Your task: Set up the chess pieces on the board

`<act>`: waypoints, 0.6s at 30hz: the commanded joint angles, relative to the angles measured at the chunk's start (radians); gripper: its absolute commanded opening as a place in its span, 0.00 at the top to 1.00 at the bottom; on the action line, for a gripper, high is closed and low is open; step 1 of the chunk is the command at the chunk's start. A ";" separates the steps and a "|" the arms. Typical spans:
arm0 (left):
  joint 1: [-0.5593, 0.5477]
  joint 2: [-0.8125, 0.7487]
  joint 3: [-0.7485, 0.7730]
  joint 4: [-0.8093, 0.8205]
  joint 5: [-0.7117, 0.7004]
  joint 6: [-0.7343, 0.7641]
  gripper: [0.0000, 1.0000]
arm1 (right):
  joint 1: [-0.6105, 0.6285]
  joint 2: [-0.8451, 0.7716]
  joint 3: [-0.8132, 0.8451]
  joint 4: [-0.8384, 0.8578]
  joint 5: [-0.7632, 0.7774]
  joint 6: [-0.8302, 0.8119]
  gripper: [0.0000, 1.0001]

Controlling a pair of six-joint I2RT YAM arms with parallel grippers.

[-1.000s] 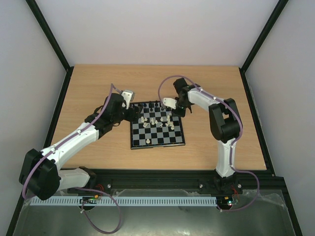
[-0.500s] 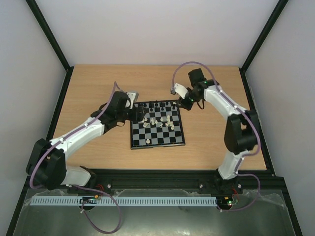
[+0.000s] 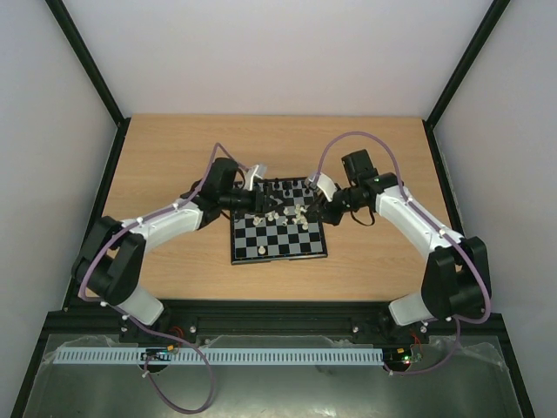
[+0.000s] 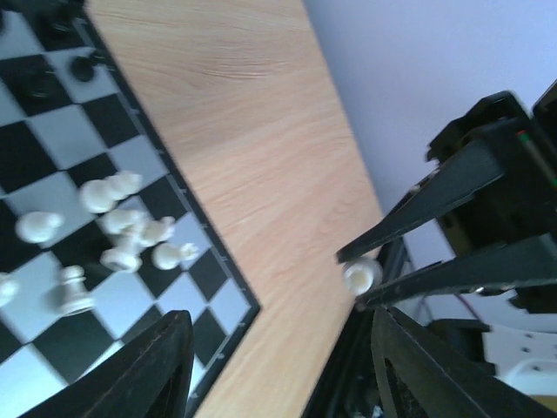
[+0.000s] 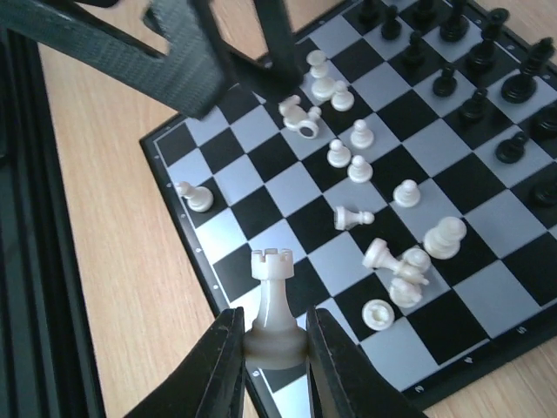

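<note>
Roughly half done. Black pieces (image 5: 475, 104) stand ranked along one edge of the board (image 5: 513, 261). White pieces (image 5: 444, 235) are scattered mid-board, several toppled. Right gripper (image 5: 275, 329) pinches the white rook (image 5: 271, 287), raised by a board edge. Left gripper (image 4: 280, 318) is spread and empty near the board's far-left corner.

The board (image 3: 277, 246) was checkered black and pale grey, with a thin black border. There were cream pieces (image 5: 359, 135) and black pieces (image 5: 477, 103); the rook (image 5: 275, 296) was cream. The bench (image 3: 165, 152) showed pale wood grain. The left hand (image 4: 278, 318) and right hand (image 5: 274, 329) were black.
</note>
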 commanded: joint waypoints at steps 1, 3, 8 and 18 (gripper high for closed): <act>-0.019 0.046 0.022 0.167 0.177 -0.119 0.43 | 0.021 -0.052 -0.048 0.052 -0.082 0.048 0.80; -0.034 0.061 0.027 0.176 0.182 -0.124 0.44 | 0.030 -0.057 -0.064 0.063 -0.087 0.055 0.79; -0.072 0.102 0.053 0.178 0.189 -0.136 0.53 | 0.055 -0.067 -0.094 0.092 -0.094 0.070 0.79; -0.098 0.129 0.065 0.164 0.216 -0.138 0.70 | 0.062 -0.069 -0.102 0.106 -0.082 0.084 0.79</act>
